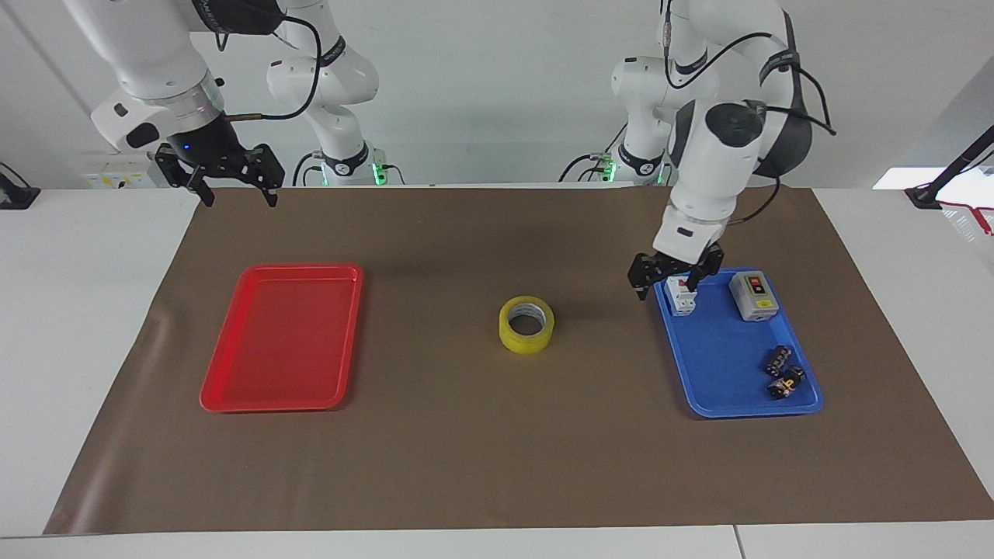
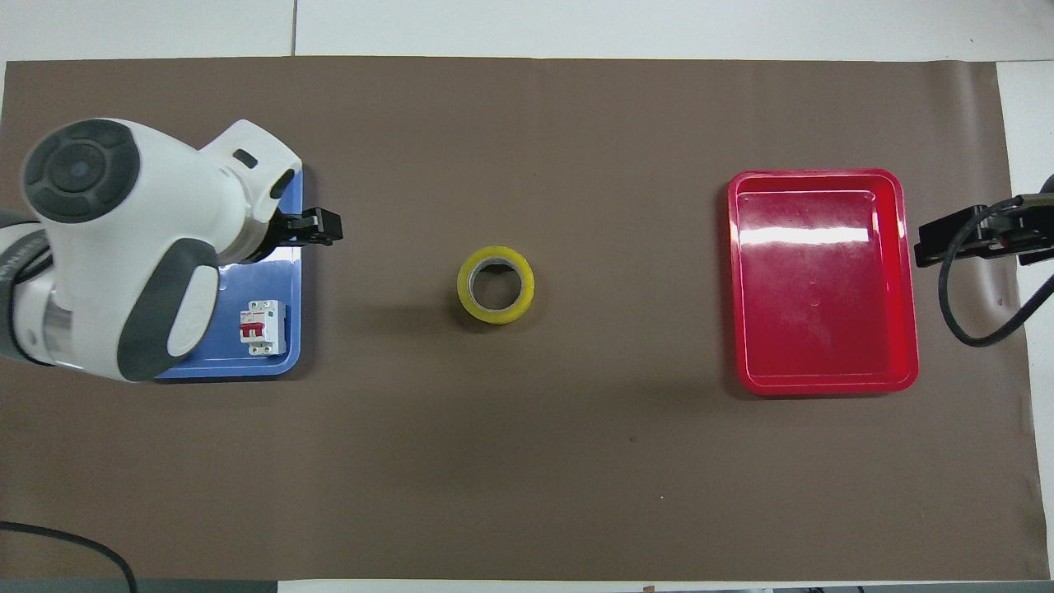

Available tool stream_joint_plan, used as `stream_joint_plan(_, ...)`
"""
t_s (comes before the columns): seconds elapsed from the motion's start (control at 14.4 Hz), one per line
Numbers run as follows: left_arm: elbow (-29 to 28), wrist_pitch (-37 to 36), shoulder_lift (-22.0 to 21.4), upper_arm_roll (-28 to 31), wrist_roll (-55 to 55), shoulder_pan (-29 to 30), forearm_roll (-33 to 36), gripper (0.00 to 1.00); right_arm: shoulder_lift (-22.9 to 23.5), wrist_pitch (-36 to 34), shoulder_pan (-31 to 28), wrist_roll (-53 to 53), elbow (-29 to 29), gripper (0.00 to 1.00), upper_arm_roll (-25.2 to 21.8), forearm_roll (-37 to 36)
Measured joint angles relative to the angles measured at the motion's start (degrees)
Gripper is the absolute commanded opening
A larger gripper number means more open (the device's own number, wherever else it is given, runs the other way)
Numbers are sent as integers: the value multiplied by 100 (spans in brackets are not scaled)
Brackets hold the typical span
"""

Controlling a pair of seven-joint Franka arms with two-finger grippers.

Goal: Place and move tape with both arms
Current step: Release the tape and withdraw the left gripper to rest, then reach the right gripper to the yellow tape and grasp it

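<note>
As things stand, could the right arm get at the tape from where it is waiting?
Probably yes. The tape lies flat on the brown mat, nothing on or against it. The right gripper hangs open over the mat's edge, and the red tray between them is low. Actual reach is unconfirmed.

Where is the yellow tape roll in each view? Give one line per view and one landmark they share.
Facing view: the tape lies flat on the brown mat near the picture's centre, between the red tray and the blue tray.
Overhead view: the tape is just off centre, between the same trays.
Shared landmark: the red tray.
</note>
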Motion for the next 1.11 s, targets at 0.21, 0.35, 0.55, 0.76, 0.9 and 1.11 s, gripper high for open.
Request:
stream_joint_plan(0.21,338,-645,-200,18,722,581,-21,100,0,23,0,-99,-15,100,-1,-2)
stream_joint_plan(0.35,769,-1179,-204,20,1011,801,-150,100,0,27,0,-180,-19,100,-1,-2)
stream_joint_plan(0.55,1367,-1930,-203,22,1336,964,-270,100,-1,27,4,-196,-29,100,0,-2)
stream_joint_plan(0.76,1816,-2473,-201,21,1441,985,-272,100,-24,155,69,-221,-177,100,28,33)
stream_joint_plan(0.9,1943,-2702,-207,22,1621,1042,-272,100,-60,533,347,-241,-396,100,43,62)
stream_joint_plan(1.11,1903,-2768,-207,20,1893,1086,-274,100,1,1149,976,-132,-703,100,68,243)
